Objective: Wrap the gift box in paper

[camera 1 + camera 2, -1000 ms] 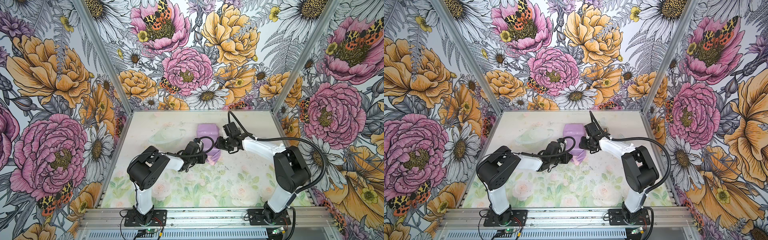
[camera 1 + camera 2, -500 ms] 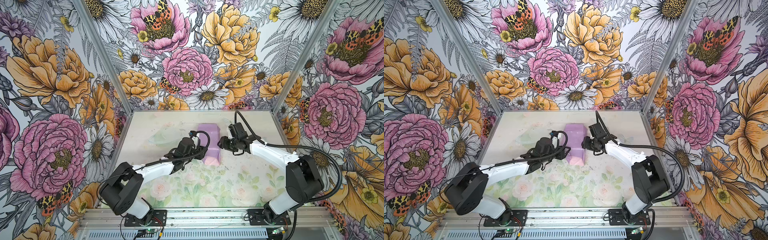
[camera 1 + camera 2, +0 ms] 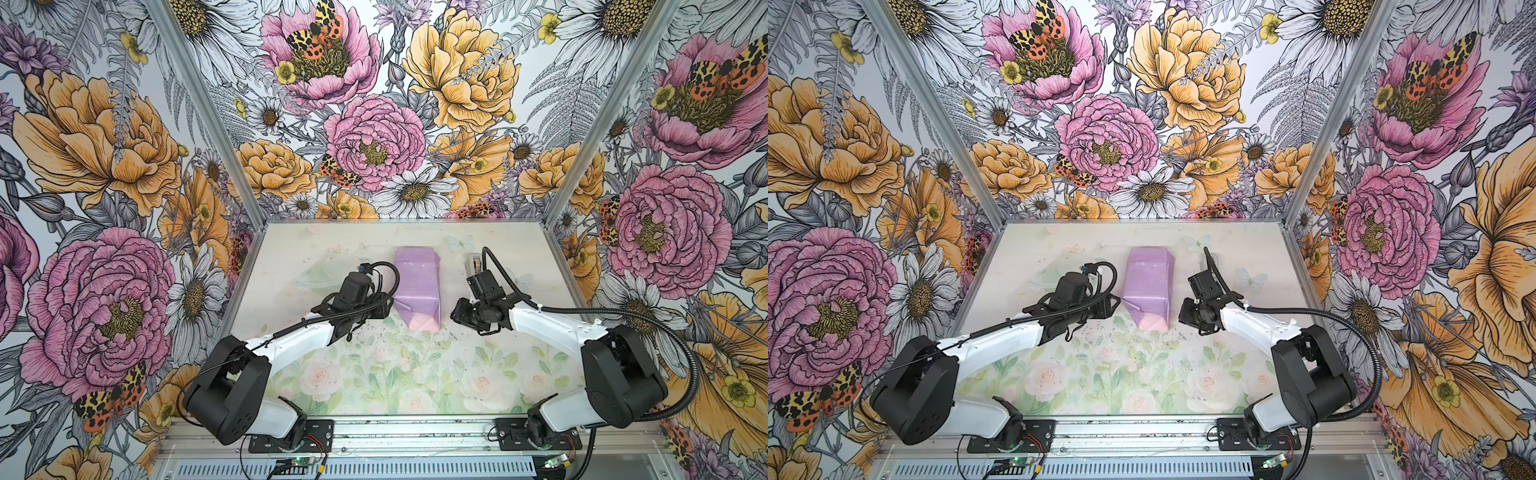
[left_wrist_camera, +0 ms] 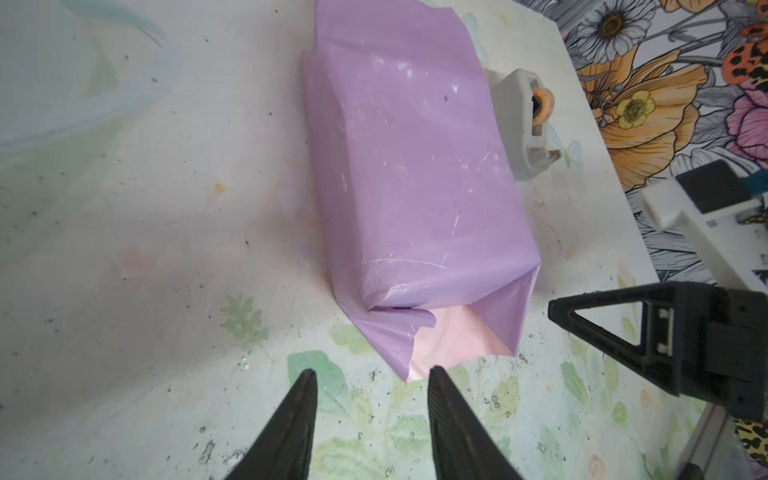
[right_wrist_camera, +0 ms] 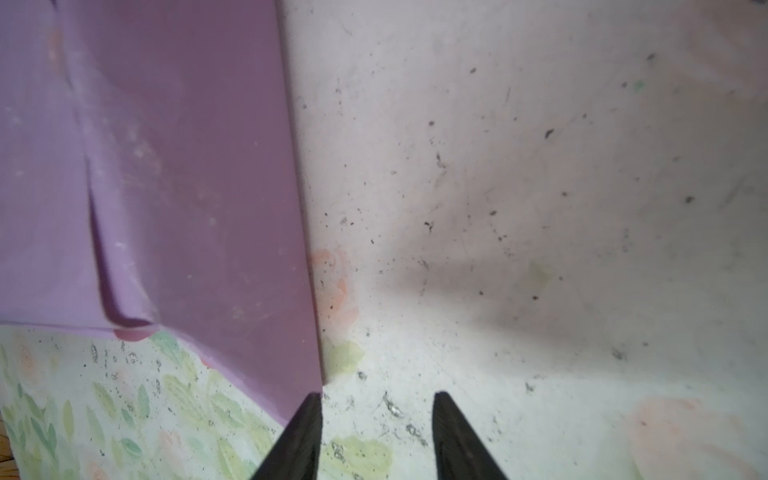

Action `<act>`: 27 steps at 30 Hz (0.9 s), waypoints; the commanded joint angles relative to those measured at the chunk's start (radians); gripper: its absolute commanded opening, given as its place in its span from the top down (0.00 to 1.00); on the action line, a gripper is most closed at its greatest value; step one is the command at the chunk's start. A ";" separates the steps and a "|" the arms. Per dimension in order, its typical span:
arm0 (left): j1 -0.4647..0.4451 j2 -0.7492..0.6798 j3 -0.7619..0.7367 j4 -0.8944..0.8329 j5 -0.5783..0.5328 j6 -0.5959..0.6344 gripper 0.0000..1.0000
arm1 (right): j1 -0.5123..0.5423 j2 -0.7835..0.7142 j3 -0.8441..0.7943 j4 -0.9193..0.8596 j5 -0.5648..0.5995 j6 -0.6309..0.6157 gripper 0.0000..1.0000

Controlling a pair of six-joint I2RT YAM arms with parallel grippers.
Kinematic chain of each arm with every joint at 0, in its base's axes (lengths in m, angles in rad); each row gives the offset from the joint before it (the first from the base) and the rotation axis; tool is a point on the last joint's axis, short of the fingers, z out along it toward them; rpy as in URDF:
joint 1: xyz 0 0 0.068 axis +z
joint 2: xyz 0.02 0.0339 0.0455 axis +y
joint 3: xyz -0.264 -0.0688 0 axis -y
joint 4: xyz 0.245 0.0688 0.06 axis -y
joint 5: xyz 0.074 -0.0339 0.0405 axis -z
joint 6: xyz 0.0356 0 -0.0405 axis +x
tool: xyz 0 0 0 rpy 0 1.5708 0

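The gift box (image 3: 415, 278) lies inside the paper (image 4: 415, 166), its long way pointing away from me. The loose open end is just ahead of my left gripper (image 4: 371, 370). My right gripper (image 5: 378, 394) sits beside it, maybe touching. Both are open, empty.

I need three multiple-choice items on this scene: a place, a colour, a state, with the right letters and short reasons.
1. Where is the tape dispenser? A beside the paper B on it C under it
2. The paper's inside at its open end is: A green B pink C black
3. The left gripper is: A shut on paper B shut on the dispenser C open, empty

1A: it stands next to the paper. 2B: pink shows there. 3C: jaws apart, nothing between.
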 commanded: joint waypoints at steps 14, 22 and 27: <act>0.063 -0.011 0.057 0.006 0.029 0.238 0.34 | 0.136 0.134 -0.023 0.377 0.024 0.017 0.73; 0.071 0.018 0.049 0.032 0.055 0.247 0.35 | 0.169 0.162 -0.069 0.547 0.069 0.038 0.78; 0.071 0.022 0.050 0.063 0.110 0.404 0.28 | 0.195 0.184 -0.084 0.640 0.091 0.037 0.81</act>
